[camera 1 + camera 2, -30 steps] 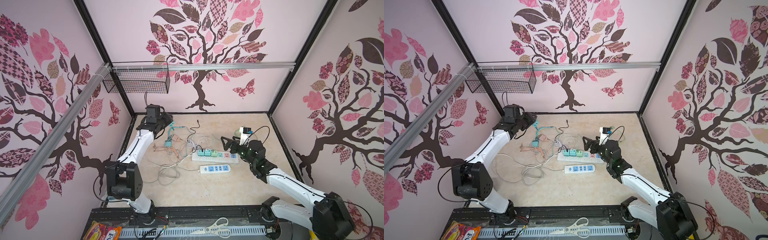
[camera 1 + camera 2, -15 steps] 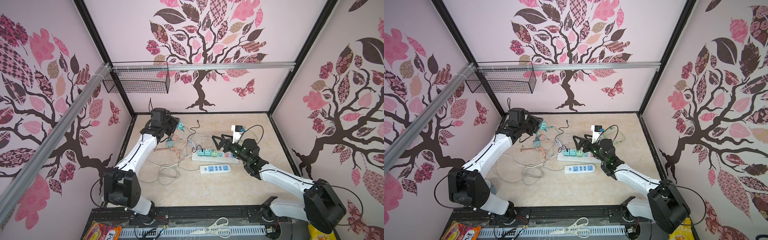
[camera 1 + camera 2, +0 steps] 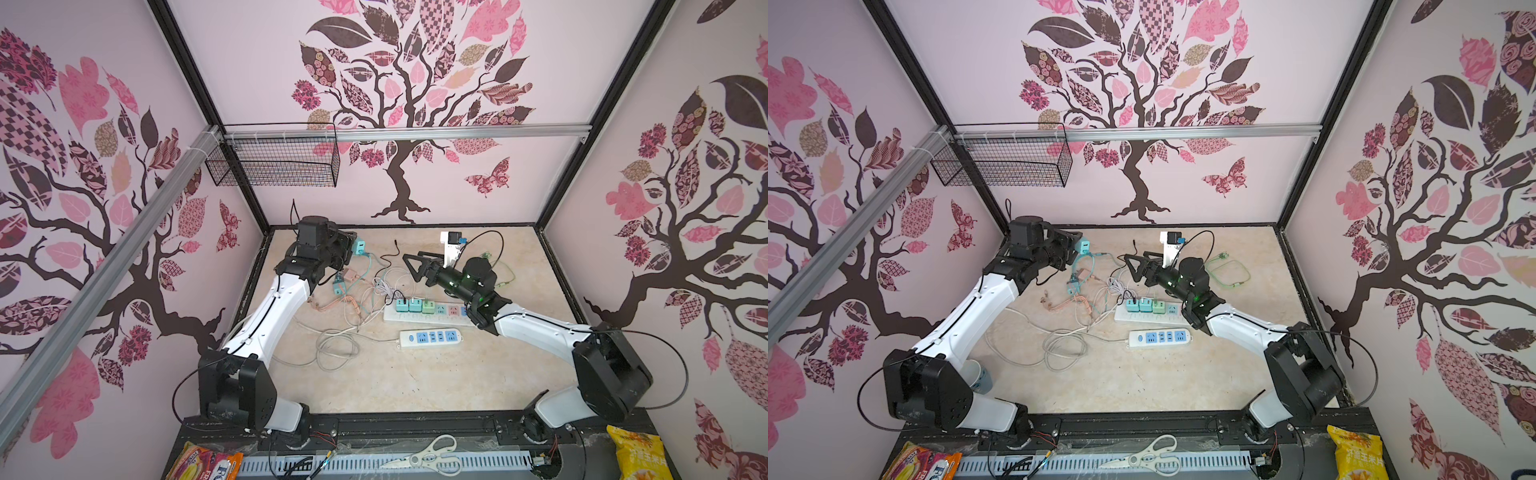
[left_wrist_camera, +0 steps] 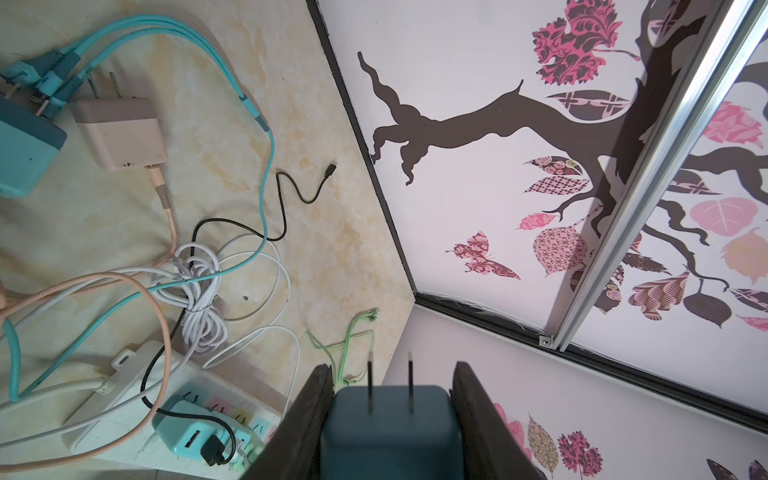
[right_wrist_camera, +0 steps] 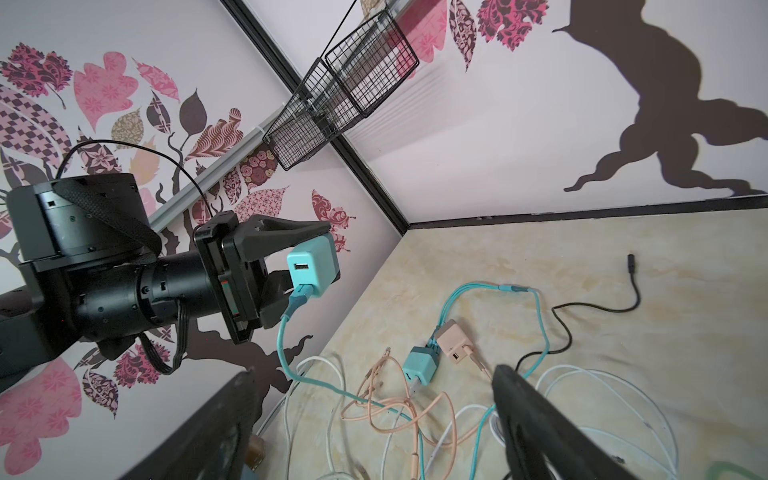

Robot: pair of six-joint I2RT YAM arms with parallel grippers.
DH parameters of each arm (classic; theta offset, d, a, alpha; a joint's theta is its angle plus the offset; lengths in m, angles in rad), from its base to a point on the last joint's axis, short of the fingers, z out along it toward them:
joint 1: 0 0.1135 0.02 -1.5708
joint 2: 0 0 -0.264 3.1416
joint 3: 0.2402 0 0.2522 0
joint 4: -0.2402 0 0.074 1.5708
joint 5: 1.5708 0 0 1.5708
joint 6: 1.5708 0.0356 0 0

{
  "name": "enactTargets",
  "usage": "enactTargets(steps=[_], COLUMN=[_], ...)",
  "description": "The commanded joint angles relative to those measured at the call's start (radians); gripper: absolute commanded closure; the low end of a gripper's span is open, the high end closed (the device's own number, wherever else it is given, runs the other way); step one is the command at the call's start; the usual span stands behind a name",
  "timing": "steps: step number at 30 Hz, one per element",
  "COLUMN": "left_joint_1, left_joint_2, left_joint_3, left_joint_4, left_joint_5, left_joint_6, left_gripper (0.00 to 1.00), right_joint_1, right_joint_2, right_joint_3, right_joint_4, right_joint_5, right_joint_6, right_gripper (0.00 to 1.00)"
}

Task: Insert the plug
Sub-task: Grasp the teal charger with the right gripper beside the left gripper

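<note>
pink walls with dark tree decals box in a beige marbled floor [image 3: 457, 374], and a wire basket [image 3: 274, 164] hangs in the back left corner.

the teal plug [image 5: 313, 266] is up off the floor near that corner, pinched on two sides by the left gripper [image 4: 392, 372]. its two prongs [image 4: 410, 382] stick straight out crosswise to the gripper's own axis, and they run roughly level and aim toward the back of the cell, not down. its teal cable [image 5: 282, 332] drops from the usb face to the floor.

the white power strip [image 3: 399, 319] lies flat, well apart from the plug, toward the front and right of it. three plugged-in chargers [image 3: 414, 306] fill its left end, and the free sockets [image 3: 454, 310] sit further right, just beside the right arm [image 3: 536, 328]. the sockets face up while the prongs point sideways. my reading is that the plug must be turned prongs-down and carried over before it can go in.

the right gripper [image 3: 413, 259] hangs between plug and strip, jaws spread wide and empty, opening toward the plug. it is the nearer one to the strip, and a handover looks possible.

across the middle of the floor, loose cables, a pink charger [image 5: 453, 338] and a second teal charger [image 5: 419, 365] lie tangled. the trailing cable could snag there.
</note>
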Motion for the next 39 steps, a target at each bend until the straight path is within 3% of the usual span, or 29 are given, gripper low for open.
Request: enactTargets(steps=[1, 4, 14, 20, 39], left_joint_1=[-0.011, -0.023, -0.068, -0.093, -0.118], left_joint_2=[-0.011, -0.013, -0.039, -0.059, -0.069], left_joint_3=[-0.028, -0.021, -0.018, -0.028, -0.020], left_joint_4=[0.041, 0.040, 0.056, 0.068, 0.054], left_joint_5=[0.006, -0.012, -0.086, -0.146, -0.171], left_joint_6=[-0.018, -0.007, 0.024, 0.032, 0.023], left_gripper=[1.00, 1.00, 1.00, 1.00, 1.00], right_joint_1=[0.040, 0.076, 0.109, 0.135, 0.149], right_joint_2=[0.068, 0.123, 0.276, 0.307, 0.377], right_joint_3=[0.113, 0.203, 0.408, 0.443, 0.539], right_joint_4=[-0.023, -0.127, -0.214, -0.229, -0.188], right_joint_5=[-0.056, 0.034, 0.005, 0.013, 0.052], right_joint_6=[-0.026, -0.055, -0.071, -0.102, -0.111], right_gripper=[0.11, 0.16, 0.27, 0.35, 0.60])
